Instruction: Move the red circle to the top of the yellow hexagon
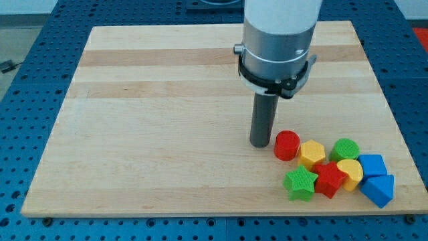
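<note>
Nearest you, at the view's bottom, sits the blue triangle, the front of a tight cluster of 8 blocks packed into the board's lower right corner. Reading left to right, you first meet my tip (260, 143), a plain rod with no claw to open or close, standing just left of the red circle (287, 145) and apparently touching or nearly touching it. That position suggests a push toward the view's right, though the circle already rests against the yellow hexagon (311, 154), at its upper left. Past them come the red star (329, 179), the yellow heart (350, 173), the green circle (346, 150), then 2 blue blocks: a cube-like one (372, 165) and a wedge-like one (379, 189) close to the wooden board (167, 120) at its right edge. You have almost no slack inside the cluster, so a straight shove would likely disturb the hexagon. Open board lies to the left and above; you would probably bring my tip below the circle and nudge it upward and around.
</note>
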`<act>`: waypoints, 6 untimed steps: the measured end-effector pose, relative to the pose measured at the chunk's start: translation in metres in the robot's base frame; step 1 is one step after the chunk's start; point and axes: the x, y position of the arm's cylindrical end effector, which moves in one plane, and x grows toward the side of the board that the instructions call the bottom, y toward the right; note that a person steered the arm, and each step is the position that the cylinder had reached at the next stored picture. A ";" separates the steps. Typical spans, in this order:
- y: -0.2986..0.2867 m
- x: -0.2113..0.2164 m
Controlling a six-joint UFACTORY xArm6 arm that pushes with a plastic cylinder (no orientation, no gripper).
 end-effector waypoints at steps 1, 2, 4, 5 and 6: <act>0.000 0.035; 0.003 0.044; 0.023 0.008; 0.046 0.000; 0.049 -0.003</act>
